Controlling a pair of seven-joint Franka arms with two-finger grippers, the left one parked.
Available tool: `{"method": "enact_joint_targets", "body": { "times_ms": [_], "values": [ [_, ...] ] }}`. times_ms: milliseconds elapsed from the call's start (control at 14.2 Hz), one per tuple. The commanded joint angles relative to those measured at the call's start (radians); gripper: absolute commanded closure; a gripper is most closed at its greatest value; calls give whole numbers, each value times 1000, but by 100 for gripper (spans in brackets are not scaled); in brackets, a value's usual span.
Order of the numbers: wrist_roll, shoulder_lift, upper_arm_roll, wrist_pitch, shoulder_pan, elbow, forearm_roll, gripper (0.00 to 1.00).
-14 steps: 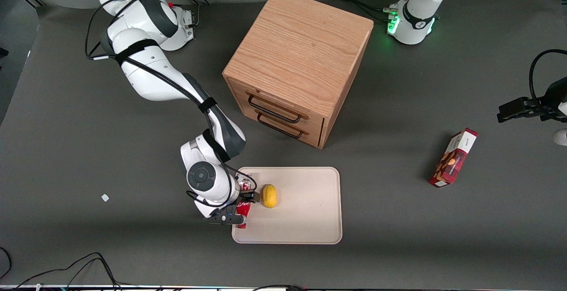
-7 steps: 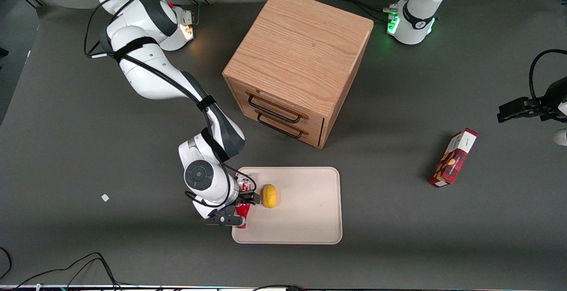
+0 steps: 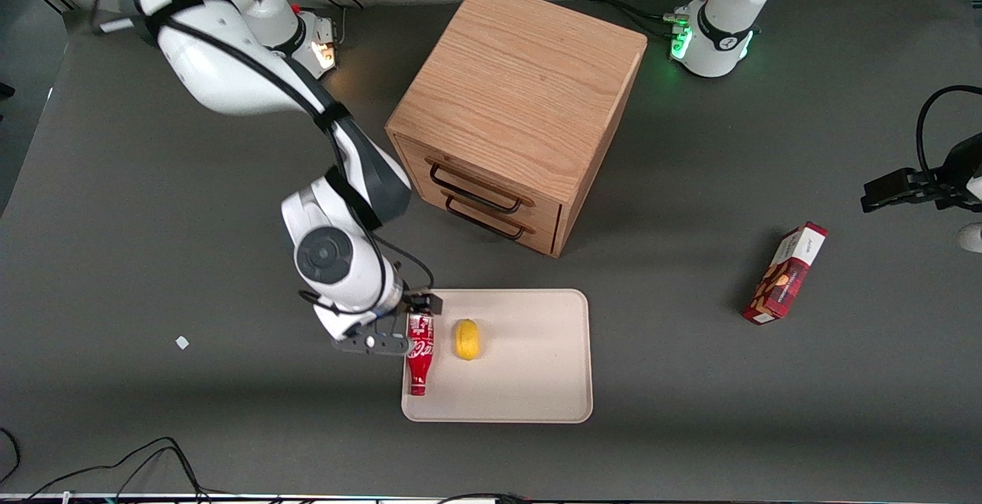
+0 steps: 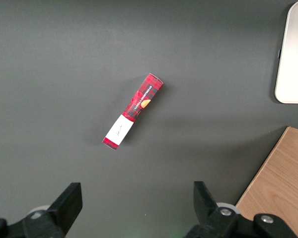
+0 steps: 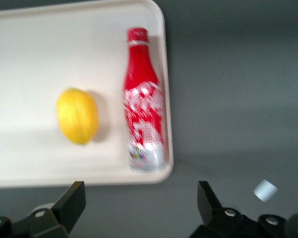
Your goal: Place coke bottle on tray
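On tray [image 3: 537, 396] | coke bottle [image 3: 418, 354] lying flat, seemingly settled | my claw [image 3: 399, 324] released, above | only retreat left

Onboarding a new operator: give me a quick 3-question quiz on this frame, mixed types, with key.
1. True or false: the coke bottle lies on its side on the tray.
2. Which object shares the tray with the bottle? A) snack box B) lemon C) cup
3. Fill in: the claw is ____ and raised above the tray's edge, holding nothing.

Key:
1. True; it lies along the tray's rim toward the working arm's end.
2. B, the lemon; the snack box lies on the table toward the parked arm's end.
3. open
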Motion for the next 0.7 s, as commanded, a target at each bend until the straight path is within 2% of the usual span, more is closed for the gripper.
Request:
{"method": "enact_joint_targets", "body": {
  "times_ms": [0,421,632],
  "values": [
    [4,-263,87,11,-142,-321,28,0],
    [-145,-432,460,-275,-602,-357,28,0],
    [-231,-478,583,-377,-765,-340,26,0]
  ]
}}
